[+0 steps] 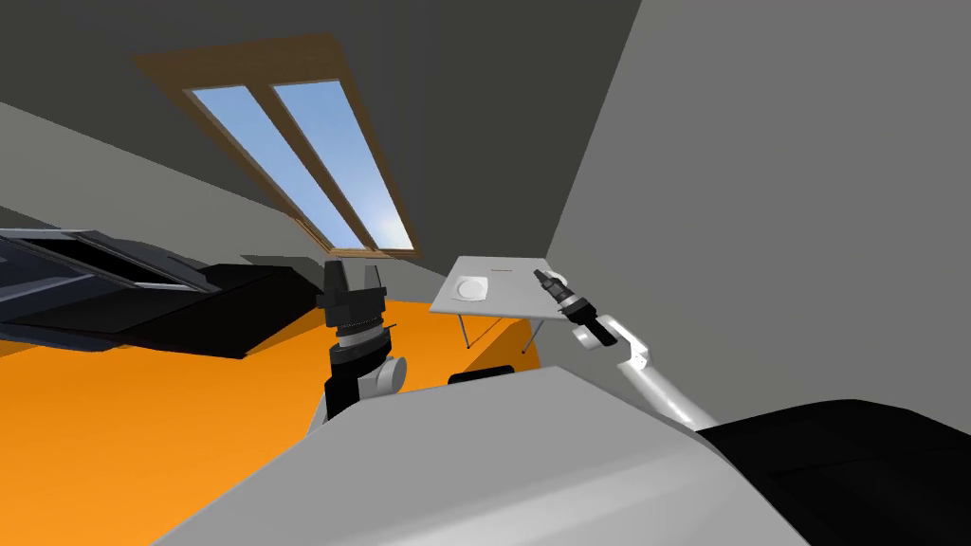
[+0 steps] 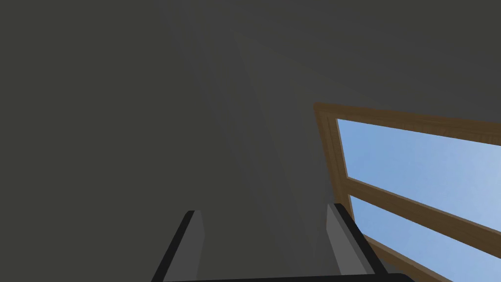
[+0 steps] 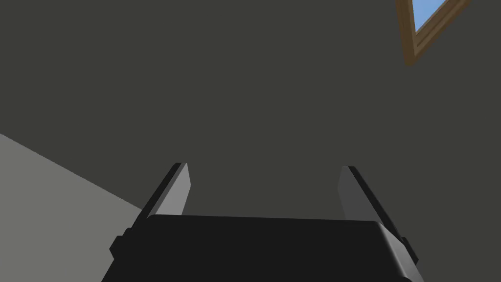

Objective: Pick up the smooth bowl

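A shallow, round white bowl (image 1: 471,287) is seen resting on a light grey square table with thin legs (image 1: 512,296), which stands on an orange floor (image 1: 142,417) against a grey wall, ahead of the robot. The bowl sits toward the table's right side, with a small red mark (image 1: 503,272) lying apart from it on the top. The right gripper (image 1: 542,275) is stretched forward on its white arm and is seen against the table's right edge, so the bowl is judged to lie partly behind that claw and probably farther out and lower, though depth cannot be read with confidence. The left gripper (image 1: 353,270) is held raised, well to the left of the table, and the right arm is therefore judged the nearer. Being round, the bowl offers no long axis, so a grasp over the rim from any side would serve. The bowl and table are given by the head view, while the finger spread is supplied by the wrist views: the right fingers (image 3: 178,188) and the left fingers (image 2: 195,240) are spread wide with nothing between them, aimed up at a dark grey wall rather than down at the bowl.
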### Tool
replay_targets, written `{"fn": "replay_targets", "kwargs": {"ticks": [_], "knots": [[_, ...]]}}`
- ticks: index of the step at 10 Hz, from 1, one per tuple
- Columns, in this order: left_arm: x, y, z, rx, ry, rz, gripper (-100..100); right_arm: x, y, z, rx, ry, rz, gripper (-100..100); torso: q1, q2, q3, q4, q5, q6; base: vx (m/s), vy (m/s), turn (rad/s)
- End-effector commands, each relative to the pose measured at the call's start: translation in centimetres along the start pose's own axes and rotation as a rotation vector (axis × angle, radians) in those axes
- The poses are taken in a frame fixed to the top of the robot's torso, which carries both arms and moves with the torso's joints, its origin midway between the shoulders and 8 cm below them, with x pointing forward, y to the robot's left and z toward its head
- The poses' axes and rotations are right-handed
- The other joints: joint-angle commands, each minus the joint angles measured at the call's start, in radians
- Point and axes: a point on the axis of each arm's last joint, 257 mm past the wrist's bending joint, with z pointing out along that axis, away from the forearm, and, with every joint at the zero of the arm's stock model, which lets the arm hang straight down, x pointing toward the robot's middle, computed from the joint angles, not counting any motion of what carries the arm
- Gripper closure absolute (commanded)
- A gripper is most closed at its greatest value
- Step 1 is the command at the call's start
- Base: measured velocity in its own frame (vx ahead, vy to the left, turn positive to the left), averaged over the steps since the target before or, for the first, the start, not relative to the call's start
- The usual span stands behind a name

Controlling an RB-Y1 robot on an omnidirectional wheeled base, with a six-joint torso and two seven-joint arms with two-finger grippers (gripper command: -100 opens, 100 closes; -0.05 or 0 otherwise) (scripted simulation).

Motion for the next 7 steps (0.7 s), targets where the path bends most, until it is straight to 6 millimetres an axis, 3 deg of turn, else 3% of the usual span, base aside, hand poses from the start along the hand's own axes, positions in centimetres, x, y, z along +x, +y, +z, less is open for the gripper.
{"fn": "replay_targets", "kwargs": {"ticks": [1,3,4,7], "knots": [[0.0,0.0,0.0,0.000,0.000,0.000,0,0.7,-1.6,-0.2,0.008,0.056,-0.108,-100,0.000,0.000,0.000,0.000,0.000,0.000,-0.009,0.080,0.170],[0.0,0.0,0.0,0.000,0.000,0.000,0,1.1,-3.5,-0.7,0.025,0.110,-0.190,-100,0.001,0.000,0.000,0.000,0.000,0.000,-0.008,0.059,0.099],[0.0,0.0,0.0,0.000,0.000,0.000,0,0.9,-3.5,-0.7,0.022,0.117,-0.200,-100,0.000,0.000,0.000,0.000,0.000,0.000,-0.007,0.044,0.063],[0.0,0.0,0.0,0.000,0.000,0.000,0,1.4,-6.9,-2.0,0.046,0.221,-0.359,-100,0.000,-0.001,-0.001,0.000,0.000,0.000,0.001,0.052,0.137]]}}
